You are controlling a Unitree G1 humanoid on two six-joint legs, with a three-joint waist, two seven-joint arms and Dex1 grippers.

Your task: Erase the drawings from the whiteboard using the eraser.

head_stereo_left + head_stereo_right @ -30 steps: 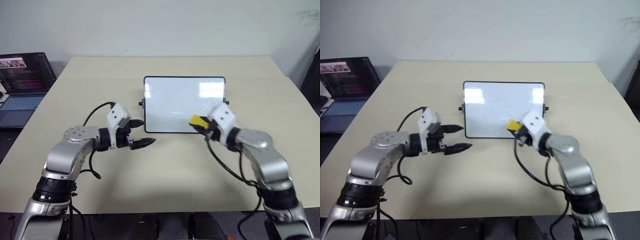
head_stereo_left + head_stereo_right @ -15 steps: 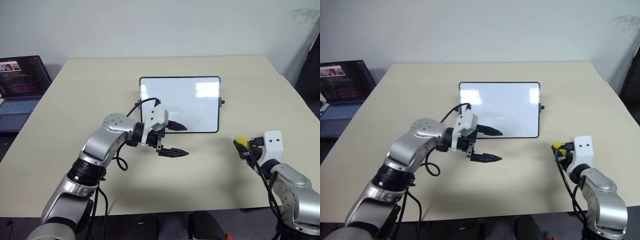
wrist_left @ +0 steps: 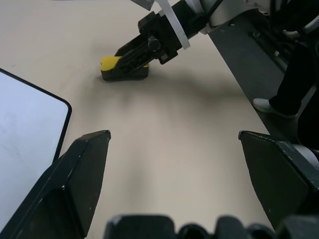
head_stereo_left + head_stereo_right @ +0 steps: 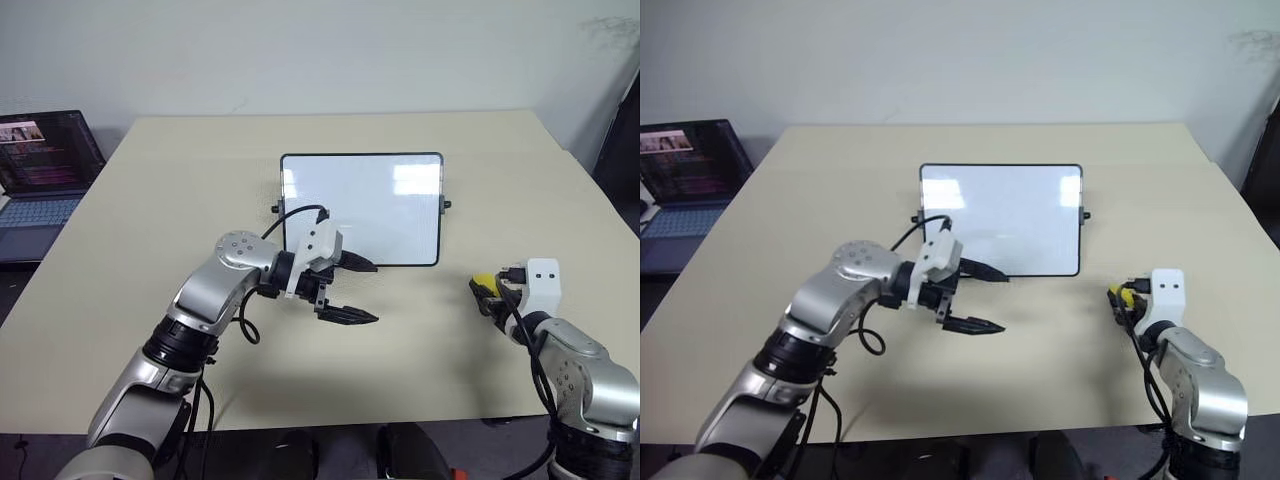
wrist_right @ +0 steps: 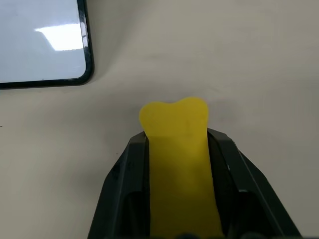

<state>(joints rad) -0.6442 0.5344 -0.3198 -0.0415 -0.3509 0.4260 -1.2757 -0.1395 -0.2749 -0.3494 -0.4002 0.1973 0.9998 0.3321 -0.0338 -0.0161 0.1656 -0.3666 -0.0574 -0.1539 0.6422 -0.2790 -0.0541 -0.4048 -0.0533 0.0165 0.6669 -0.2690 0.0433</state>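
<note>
The scene is evenly and brightly lit from overhead. Two pale patches of glare are reflected on the whiteboard, just beyond the left gripper. A soft, diffuse shadow is cast on the table under that gripper and its arm. In the left wrist view, its own fingers are seen close up and slightly blurred, while the eraser ahead of them is fairly sharp, with a faint shadow beside it.

The whiteboard lies mid-frame on the worktop; the eraser sits lower right of it, and a laptop at far left.
</note>
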